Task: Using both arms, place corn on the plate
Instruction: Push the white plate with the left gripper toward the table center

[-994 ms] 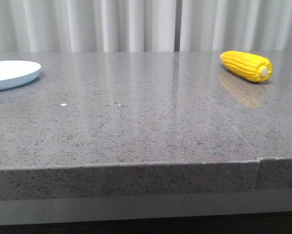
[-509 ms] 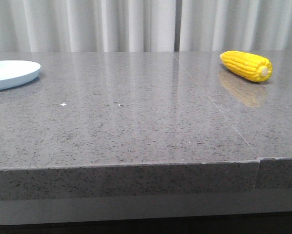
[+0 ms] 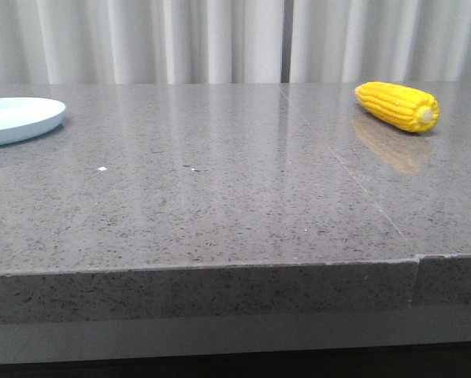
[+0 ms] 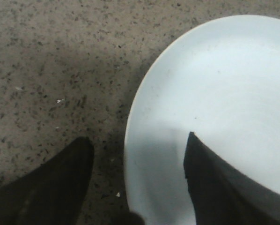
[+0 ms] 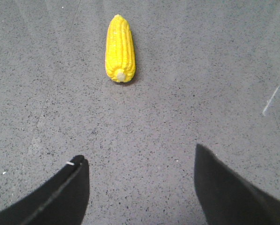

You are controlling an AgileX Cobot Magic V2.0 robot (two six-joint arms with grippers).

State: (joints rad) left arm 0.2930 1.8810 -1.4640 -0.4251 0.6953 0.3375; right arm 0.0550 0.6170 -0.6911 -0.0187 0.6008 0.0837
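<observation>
The yellow corn (image 3: 398,106) lies on its side at the far right of the grey table, its pale stub end facing right and toward me. In the right wrist view the corn (image 5: 120,48) lies well ahead of my right gripper (image 5: 139,154), which is open and empty over bare tabletop. The pale blue-white plate (image 3: 19,119) rests at the far left edge of the front view. My left gripper (image 4: 137,140) is open low over the plate's rim (image 4: 130,123), one finger over the plate, the other over the table. Neither arm shows in the front view.
The grey speckled stone table (image 3: 220,205) has a seam running from the back toward its front right, and a stepped front edge (image 3: 417,258). White curtains hang behind it. Small white specks (image 3: 102,168) lie on the left part of the table.
The plate has not moved in the front view. The corn has not moved.
</observation>
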